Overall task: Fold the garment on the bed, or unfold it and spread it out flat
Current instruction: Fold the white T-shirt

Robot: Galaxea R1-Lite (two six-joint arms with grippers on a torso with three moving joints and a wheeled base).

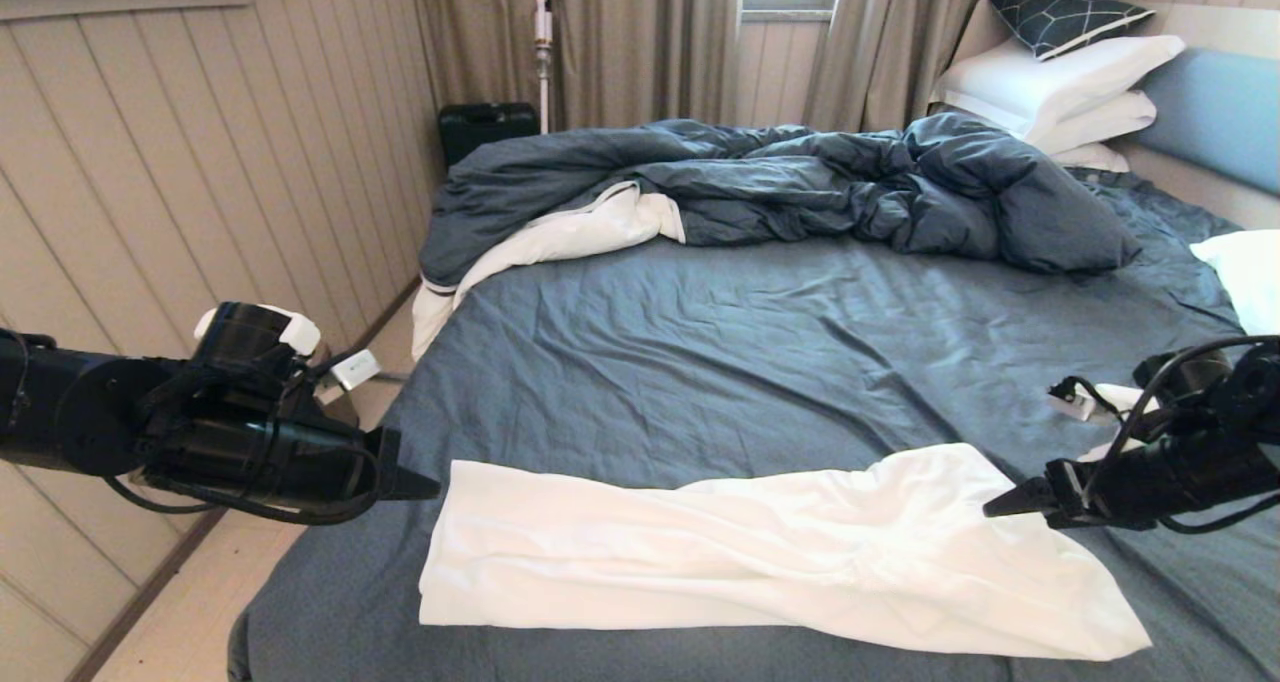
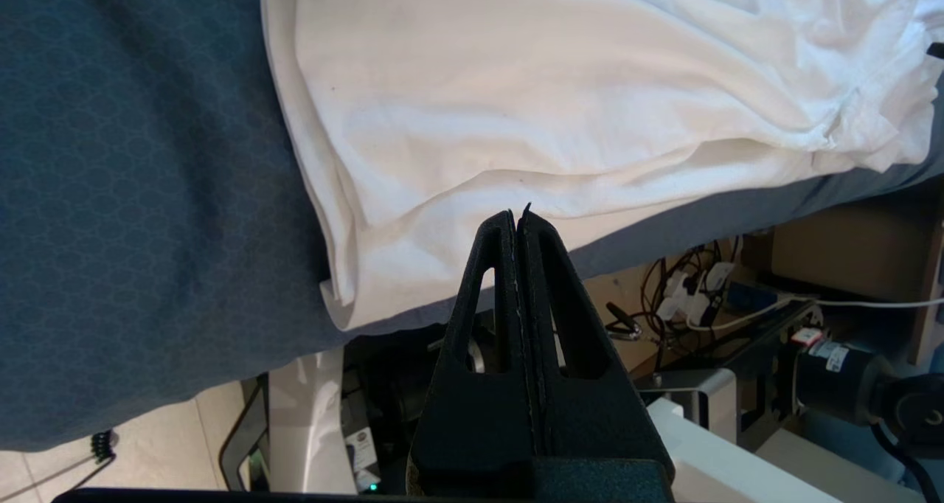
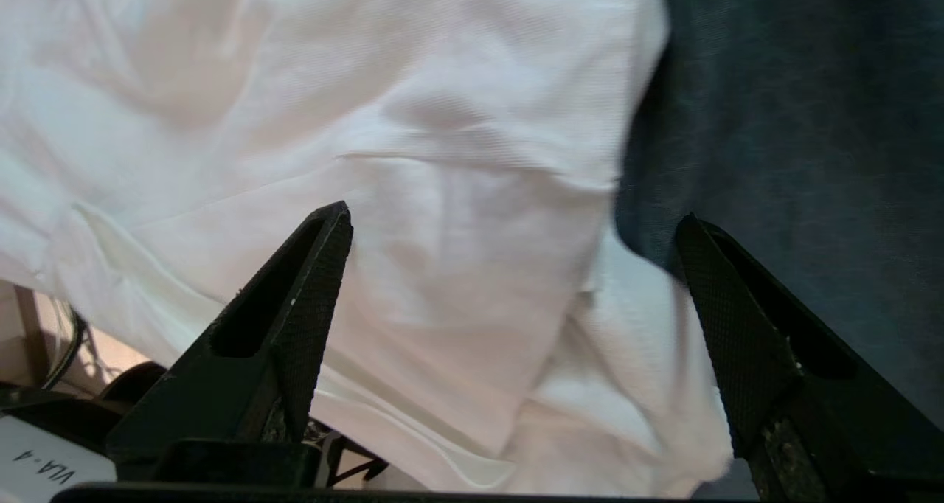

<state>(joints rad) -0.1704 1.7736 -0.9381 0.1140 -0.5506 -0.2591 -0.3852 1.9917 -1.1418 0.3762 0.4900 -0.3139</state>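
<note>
head view: the garment (image 1: 760, 552), folded into a long white band, lies across the lower middle of the frame on the slate-blue sheet of the bed (image 1: 760, 352), close to its near edge; the left gripper (image 1: 415, 484), clenched on nothing, hangs at the lower left just beside the band's left end, and the right gripper (image 1: 1000, 507) sits at the lower right over the band's other end. a rumpled duvet (image 1: 800, 187) and white pillows (image 1: 1060, 87) fill the upper part of the frame; no writing can be read here. left wrist view: the closed black fingers (image 2: 516, 267) rise from the bottom centre, empty, tips over the cloth's lower edge, with the shirt across the upper right. right wrist view: the jaws stand wide apart and hold nothing, one finger (image 3: 295, 318) at lower left over the white cloth, the other at lower right over the sheet. a white tag (image 3: 40, 470) at the bottom left corner reads roughly "vla-4". judged from this, a fold has just been laid and released; the next move calls for a fresh grasp on an end or edge, for another fold.
</note>
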